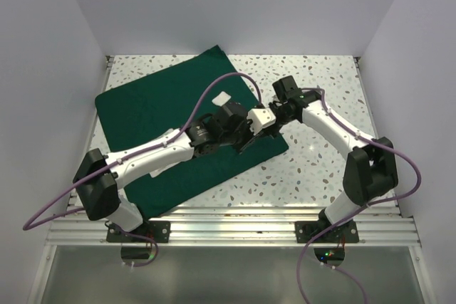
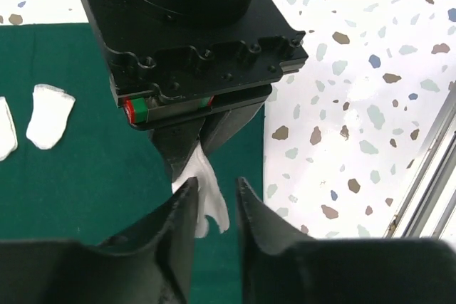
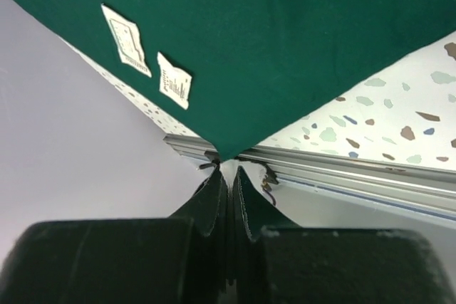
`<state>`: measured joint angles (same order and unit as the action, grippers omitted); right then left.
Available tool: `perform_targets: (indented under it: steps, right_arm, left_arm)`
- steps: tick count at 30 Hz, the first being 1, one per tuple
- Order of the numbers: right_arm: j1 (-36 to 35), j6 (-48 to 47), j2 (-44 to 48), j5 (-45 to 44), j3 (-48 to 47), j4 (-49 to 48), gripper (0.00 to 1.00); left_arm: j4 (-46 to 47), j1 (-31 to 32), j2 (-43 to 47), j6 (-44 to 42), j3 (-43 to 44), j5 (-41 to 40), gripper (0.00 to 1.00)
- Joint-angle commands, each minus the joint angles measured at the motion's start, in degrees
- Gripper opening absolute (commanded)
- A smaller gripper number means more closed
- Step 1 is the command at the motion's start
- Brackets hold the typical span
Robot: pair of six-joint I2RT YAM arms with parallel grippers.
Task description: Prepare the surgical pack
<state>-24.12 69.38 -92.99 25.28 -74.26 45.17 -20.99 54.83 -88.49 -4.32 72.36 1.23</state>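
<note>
From the near side, an aluminium rail [image 1: 235, 229] runs along the desk [image 1: 320, 97] edge, with both arm bases bolted to it. The dark green cloth [image 1: 157, 112] lies flat and askew on the speckled top, and one corner reaches down to that rail.

Both arms meet above the cloth's right-hand edge, close to the bare desk. The left claw [image 2: 216, 183] has its fingers apart with a clear gap between them. Just beyond that gap hangs a limp white piece [image 2: 205, 194]. It is gauze, not a packet. The right claw [image 2: 201, 149] comes down from above, its fingers pressed together on the top of that piece, so the right claw seems to have it and the left claw doesn't.

Further across the cloth lie a longer packet [image 3: 128, 50] and a shorter packet [image 3: 174, 80], both printed and flat, a little apart. No tray or scissors can be seen in any view.

I'd say the pack is at an early stage: the drape is spread and the small white items are being laid out on it. This looks like the piece passing from one claw to the other. Next, the left claw needs to back off without snagging the piece, as the two claws nearly touch. The right claw then needs to carry the piece inward and set it flat near the other plain white pieces, well inside the cloth's edge. The piece is floppy and may fold or cling when let go.
</note>
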Motion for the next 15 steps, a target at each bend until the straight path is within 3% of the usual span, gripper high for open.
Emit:
perform_targets:
  steps: [1, 3, 8, 15]
  right_arm:
    - [-0.1, -0.6, 0.4, 2.4, 1.7, -4.4, 0.00]
    - [0.4, -2.8, -0.1, 3.3, 2.6, -9.2, 0.00]
    - [3.9, -11.4, -2.3, 7.6, 4.1, -19.7, 0.00]
    - [14.3, -13.6, -7.2, 6.9, 5.6, -39.1, 0.00]
  left_arm:
    - [1.4, -0.9, 0.6, 2.3, 1.2, 0.3, 0.37]
    - [2.6, -3.5, 2.7, 3.9, -1.7, 3.2, 0.43]
    - [9.7, -18.9, 14.1, 15.6, -10.3, 9.1, 0.52]
    - [4.3, -27.2, 14.0, 11.6, -10.1, 12.6, 0.52]
